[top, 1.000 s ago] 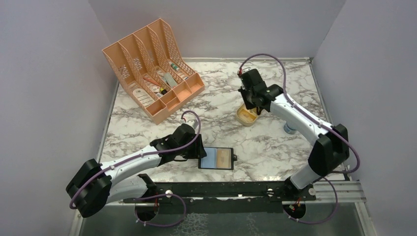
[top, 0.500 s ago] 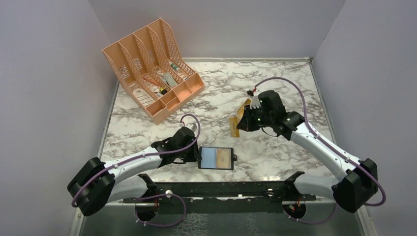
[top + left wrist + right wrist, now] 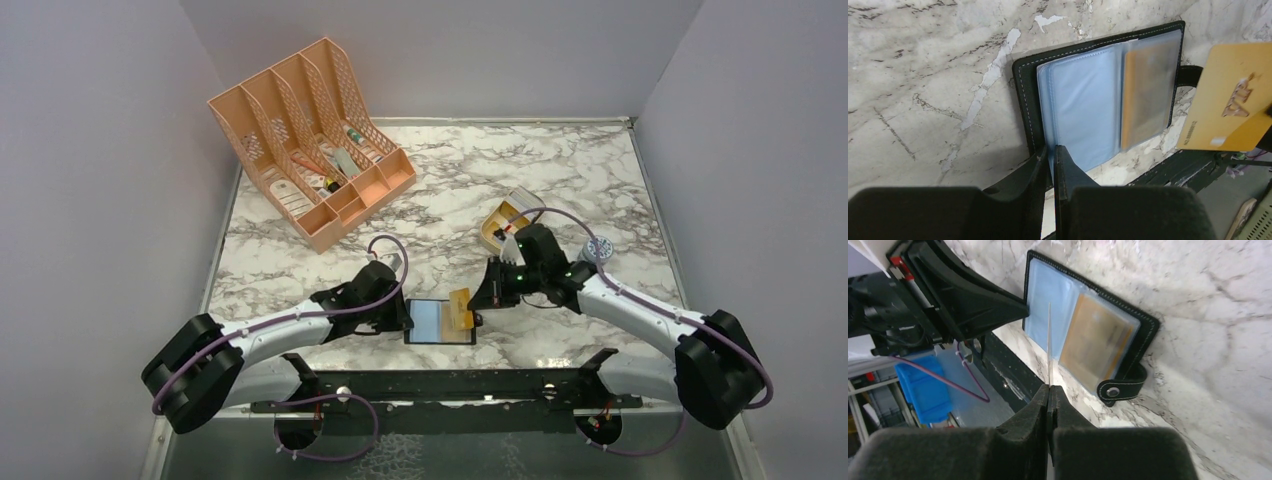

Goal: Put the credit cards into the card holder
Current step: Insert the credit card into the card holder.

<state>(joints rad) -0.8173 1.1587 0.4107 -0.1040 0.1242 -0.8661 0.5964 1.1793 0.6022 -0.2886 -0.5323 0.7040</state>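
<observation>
The card holder (image 3: pixel 440 321) lies open on the marble table (image 3: pixel 560 160), close to the front edge and between the two arms. Its black cover is flat on the table and its clear bluish sleeves (image 3: pixel 1080 100) face up. The sleeve on the right half has a tan card (image 3: pixel 1145 95) inside, and the snap tab (image 3: pixel 1120 386) sticks out from that side. The left gripper (image 3: pixel 1050 159) is at the left edge of the holder. Its fingers are almost closed, and the edge of the cover with a bluish sleeve is pinched between them. The right gripper (image 3: pixel 1049 390) has its fingers pressed together on a tan-orange credit card (image 3: pixel 1233 95), which it holds by one end. This card is in the air, tilted, just above the right part of the open holder; whether it touches the sleeves I cannot tell. Farther back, an open gold tin (image 3: pixel 499 228) stands behind the right arm, and a peach desk organiser (image 3: pixel 310 140) stands in the far left corner.
</observation>
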